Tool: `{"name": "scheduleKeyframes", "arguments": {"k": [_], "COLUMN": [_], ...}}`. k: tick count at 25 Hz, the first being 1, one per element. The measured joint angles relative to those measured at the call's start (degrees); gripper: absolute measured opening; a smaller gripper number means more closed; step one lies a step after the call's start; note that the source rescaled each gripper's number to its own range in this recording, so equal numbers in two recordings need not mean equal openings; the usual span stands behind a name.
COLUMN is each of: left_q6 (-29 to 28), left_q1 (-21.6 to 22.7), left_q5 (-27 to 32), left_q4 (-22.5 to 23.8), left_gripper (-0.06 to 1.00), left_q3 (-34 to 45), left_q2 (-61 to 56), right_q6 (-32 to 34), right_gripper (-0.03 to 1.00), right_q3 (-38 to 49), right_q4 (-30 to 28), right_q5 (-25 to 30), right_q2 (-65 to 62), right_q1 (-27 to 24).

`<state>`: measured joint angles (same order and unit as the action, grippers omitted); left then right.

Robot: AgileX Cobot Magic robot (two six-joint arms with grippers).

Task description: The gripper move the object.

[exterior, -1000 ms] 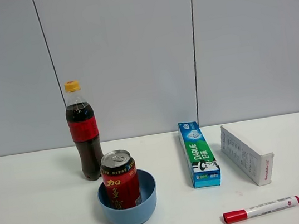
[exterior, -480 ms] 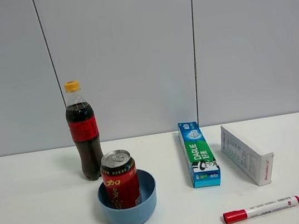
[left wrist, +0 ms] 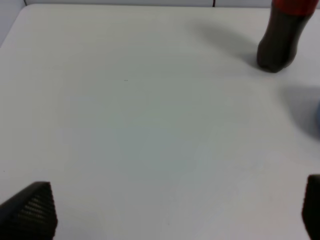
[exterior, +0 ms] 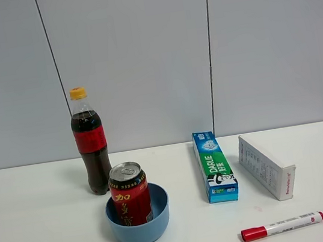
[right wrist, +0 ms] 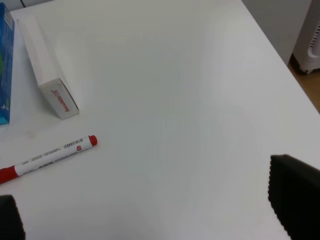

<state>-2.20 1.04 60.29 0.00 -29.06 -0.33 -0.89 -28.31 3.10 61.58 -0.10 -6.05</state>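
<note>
Upright, red can (exterior: 130, 201) inside blue bowl (exterior: 159, 217) near table's front edge, left of centre (bowl walls likely to block a low side grip, so higher hold advisable). Cola bottle (exterior: 90, 142) just behind, toward back edge. Toothpaste box (exterior: 214, 166), white carton (exterior: 266, 166) and marker (exterior: 282, 225) toward right. Left gripper (left wrist: 165, 210) spread wide, empty; right gripper (right wrist: 145, 210) likewise, both well apart from can.
</note>
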Motion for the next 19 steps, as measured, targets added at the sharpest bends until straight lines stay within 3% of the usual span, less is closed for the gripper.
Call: {"name": "scheduleKeyframes", "arguments": {"k": [19], "left_q6": [0.06], "left_q1": [0.00], "left_q5": [0.00], "left_q4": [0.00], "left_gripper": [0.99], "left_q3": [0.00], "left_q2": [0.00], "right_q6": [0.00], "right_gripper": [1.00], "right_q3": [0.00], "right_q4": [0.00], "right_q5": [0.00], "right_q2": [0.00], "right_q1": [0.00]}}
